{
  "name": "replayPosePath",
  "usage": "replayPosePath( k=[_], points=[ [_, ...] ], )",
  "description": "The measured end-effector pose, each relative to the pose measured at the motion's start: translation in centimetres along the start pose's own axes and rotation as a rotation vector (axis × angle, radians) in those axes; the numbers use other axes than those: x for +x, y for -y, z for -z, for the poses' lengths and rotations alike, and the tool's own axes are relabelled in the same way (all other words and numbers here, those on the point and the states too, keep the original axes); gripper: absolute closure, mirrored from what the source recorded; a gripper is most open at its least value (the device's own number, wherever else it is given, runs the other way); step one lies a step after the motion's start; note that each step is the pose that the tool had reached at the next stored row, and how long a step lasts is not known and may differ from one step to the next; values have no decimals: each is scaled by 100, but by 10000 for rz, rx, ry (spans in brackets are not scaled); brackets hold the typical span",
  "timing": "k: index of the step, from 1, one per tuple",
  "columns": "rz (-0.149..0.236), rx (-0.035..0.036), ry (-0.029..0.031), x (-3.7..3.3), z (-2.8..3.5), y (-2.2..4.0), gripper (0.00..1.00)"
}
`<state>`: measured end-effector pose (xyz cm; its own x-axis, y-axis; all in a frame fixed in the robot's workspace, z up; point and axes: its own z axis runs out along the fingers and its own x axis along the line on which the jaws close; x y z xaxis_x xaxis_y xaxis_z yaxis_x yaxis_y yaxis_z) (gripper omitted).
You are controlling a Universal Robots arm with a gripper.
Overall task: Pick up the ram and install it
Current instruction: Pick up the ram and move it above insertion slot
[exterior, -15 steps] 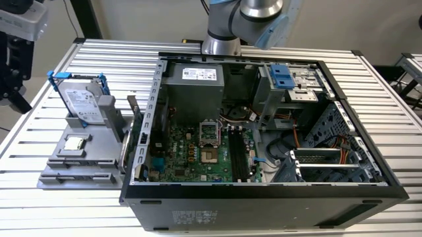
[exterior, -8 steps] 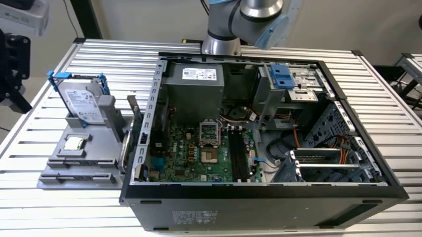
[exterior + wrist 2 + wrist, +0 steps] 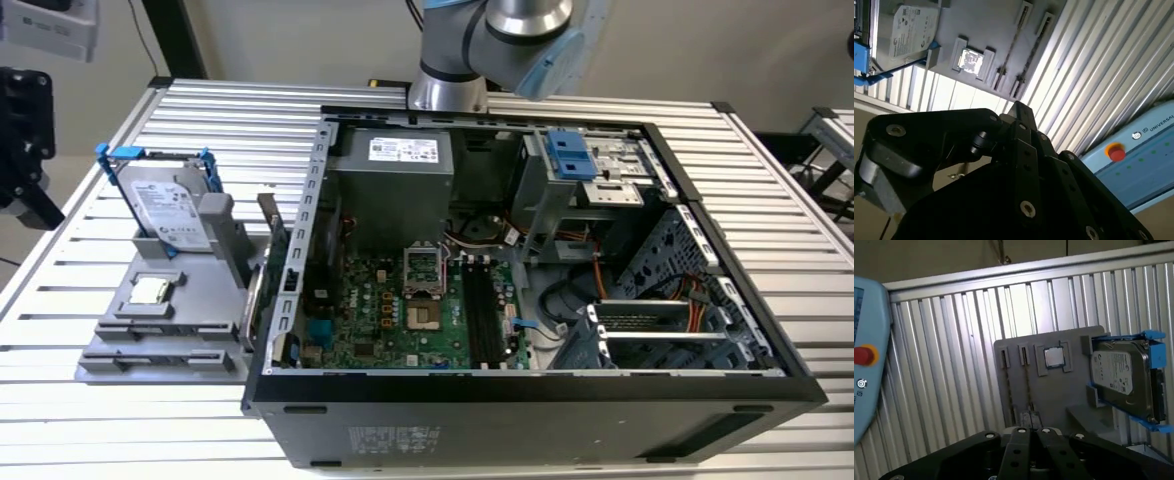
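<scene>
Ram (image 3: 1027, 384) edge-up in gray holder (image 3: 1059, 395), beyond closed fingers (image 3: 1026, 420).

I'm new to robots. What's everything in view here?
open metal computer case: one, black, mid-table
flat motherboard: one, green, inside the case
plastic holder tray: one, grey, at the exterior view's left
hard drive in a blue bracket: one, silver, standing in the tray
small square processor chip: one, silver, in a tray recess
thin long ram sticks: two, colour unclear, in the tray's narrow slots
slatted aluminium table: one, silver, under everything
panel with a red button: one, pale blue, beside the table
robot arm: one, silver and pale blue, behind the case
gripper: one, black, above the tray
</scene>
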<state>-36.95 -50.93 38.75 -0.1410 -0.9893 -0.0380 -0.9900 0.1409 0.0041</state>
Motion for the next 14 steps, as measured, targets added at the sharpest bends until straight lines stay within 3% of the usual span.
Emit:
replayPosePath(
  k=[11, 14],
  points=[
    [1972, -74, -9, 0, -3, 0, 100],
    [2115, -80, -9, 0, -3, 0, 100]
  ],
)
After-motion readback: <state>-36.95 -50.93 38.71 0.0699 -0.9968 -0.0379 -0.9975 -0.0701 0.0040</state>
